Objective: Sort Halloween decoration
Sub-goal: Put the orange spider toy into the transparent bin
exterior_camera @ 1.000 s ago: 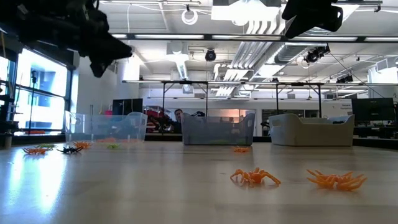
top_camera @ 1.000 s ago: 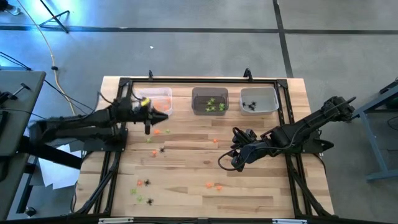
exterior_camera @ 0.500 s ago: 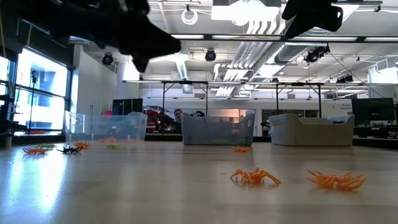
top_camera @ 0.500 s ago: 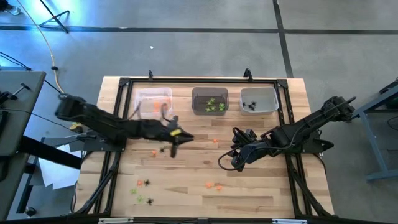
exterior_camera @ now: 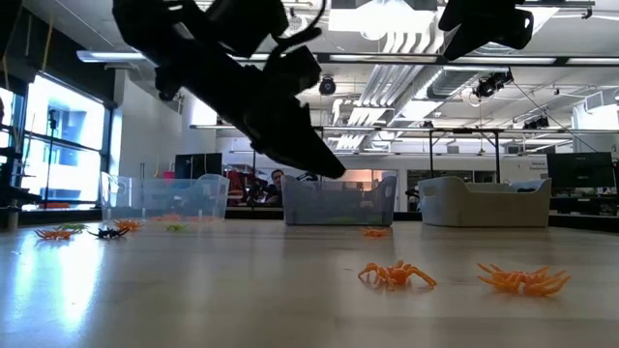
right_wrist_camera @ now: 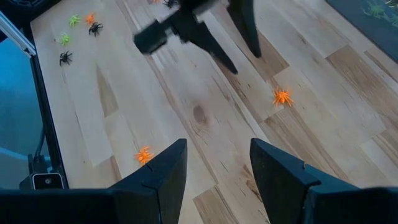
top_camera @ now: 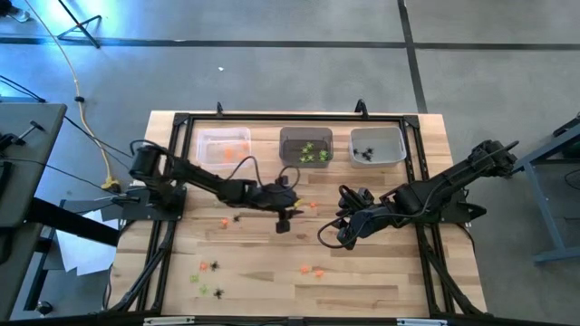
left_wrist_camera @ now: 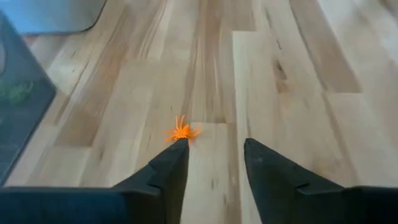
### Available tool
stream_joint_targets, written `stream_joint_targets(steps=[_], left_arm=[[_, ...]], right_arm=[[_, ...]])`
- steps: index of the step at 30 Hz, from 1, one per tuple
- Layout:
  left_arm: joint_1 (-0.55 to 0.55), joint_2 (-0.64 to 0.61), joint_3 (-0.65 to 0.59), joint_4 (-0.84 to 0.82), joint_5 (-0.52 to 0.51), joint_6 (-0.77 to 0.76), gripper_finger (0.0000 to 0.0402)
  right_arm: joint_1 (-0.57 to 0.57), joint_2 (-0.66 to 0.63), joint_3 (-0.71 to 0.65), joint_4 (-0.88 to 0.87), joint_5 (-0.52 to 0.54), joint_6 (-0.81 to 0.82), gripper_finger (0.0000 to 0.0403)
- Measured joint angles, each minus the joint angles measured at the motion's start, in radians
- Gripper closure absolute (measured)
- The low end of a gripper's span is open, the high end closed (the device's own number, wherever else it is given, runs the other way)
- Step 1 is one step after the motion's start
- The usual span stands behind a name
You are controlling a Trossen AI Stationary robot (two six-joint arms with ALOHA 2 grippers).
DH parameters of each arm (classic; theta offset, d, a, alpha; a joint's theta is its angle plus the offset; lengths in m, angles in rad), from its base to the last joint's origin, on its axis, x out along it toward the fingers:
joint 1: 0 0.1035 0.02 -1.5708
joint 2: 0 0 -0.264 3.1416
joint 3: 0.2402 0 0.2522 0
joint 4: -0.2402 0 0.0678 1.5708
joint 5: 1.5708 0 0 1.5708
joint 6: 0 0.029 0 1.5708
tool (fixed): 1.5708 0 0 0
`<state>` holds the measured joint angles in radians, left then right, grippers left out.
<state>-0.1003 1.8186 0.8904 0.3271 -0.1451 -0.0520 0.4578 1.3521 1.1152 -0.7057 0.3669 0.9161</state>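
Repositioning is underway: left gripper [top_camera: 283, 220], having swung from the orange bin [top_camera: 225, 145] toward mid-counter, is now hovering with jaws parted and empty just short of an orange trinket [left_wrist_camera: 181, 131]. Right gripper [top_camera: 332, 237] is waiting partly open, empty.

Even overhead light falls on the bench [top_camera: 381, 281] in the high view, with a cold blue tint on the floor at the left edge. In the low view ceiling lamps [exterior_camera: 387, 24] glare white and a window [exterior_camera: 53, 145] at the left burns out — the left arm [exterior_camera: 242, 87] reads as a plain dark silhouette against them, its edges smeared. A pale sheen lies on the near bench top, which is soft and out of focus. In the right wrist view the left gripper [right_wrist_camera: 230, 37] is blurred; the near fingers [right_wrist_camera: 161, 174] stay sharp — faint shadows only.
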Motion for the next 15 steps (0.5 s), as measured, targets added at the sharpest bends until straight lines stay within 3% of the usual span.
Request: stream_joint_targets(steps=[7,15], left_arm=[[0.006,0.097,0.079,0.0,-0.002,0.148,0.0236],[0.049,0.191,0.166,-0.002,0.013,0.158,0.0236]], right_arm=[[0.0,0.0,0.0,0.001,0.0,0.0,0.0231],[0.0,0.0,0.0,0.01,0.0,0.0,0.0231]])
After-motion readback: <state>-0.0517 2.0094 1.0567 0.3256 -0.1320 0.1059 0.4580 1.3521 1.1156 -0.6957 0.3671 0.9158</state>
